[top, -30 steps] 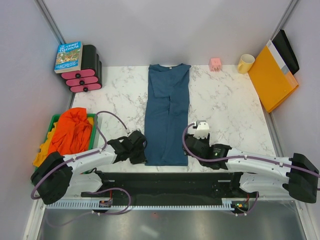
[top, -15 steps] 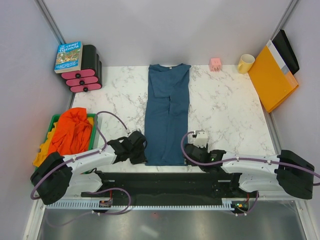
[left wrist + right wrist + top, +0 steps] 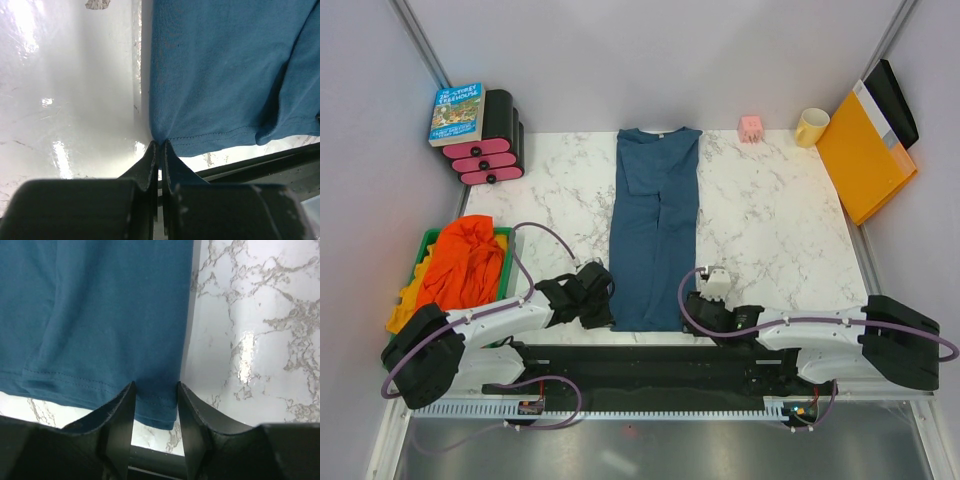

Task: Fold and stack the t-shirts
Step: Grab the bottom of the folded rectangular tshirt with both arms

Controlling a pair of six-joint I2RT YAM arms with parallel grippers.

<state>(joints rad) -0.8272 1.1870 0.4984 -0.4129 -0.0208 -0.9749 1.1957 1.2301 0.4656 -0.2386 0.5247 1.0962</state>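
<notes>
Teal-blue t-shirt (image 3: 655,230): we see it lying flat as a long, narrow strip down the middle of the marble surface (image 3: 770,220). Its sides are folded in, the collar is at the far edge and the hem at the near edge.
Left fingers (image 3: 152,157): clenched on the hem's near left corner. In the left wrist view the cloth puckers toward the tips.
Right fingers (image 3: 125,405): parted and straddling the hem's near right corner. Cloth lies between them, and we see no pinch on it.
Green bin (image 3: 425,240): lower left of the overhead frame, beside the left arm.
Bin contents: a crumpled orange t-shirt (image 3: 465,265) is heaped above the rim. A yellow t-shirt (image 3: 405,300) lies under it and spills over the bin's left side.
Yellow mug (image 3: 811,126): upright at the upper right of the surface. We cannot tell what is inside.
Pink block (image 3: 751,127): just left of the mug, at the far edge.
Orange-yellow folder (image 3: 865,155): leaning against the right wall, with a white and a black sheet behind it.
Book (image 3: 457,112): upper left, resting on a black and pink stack (image 3: 490,150).
</notes>
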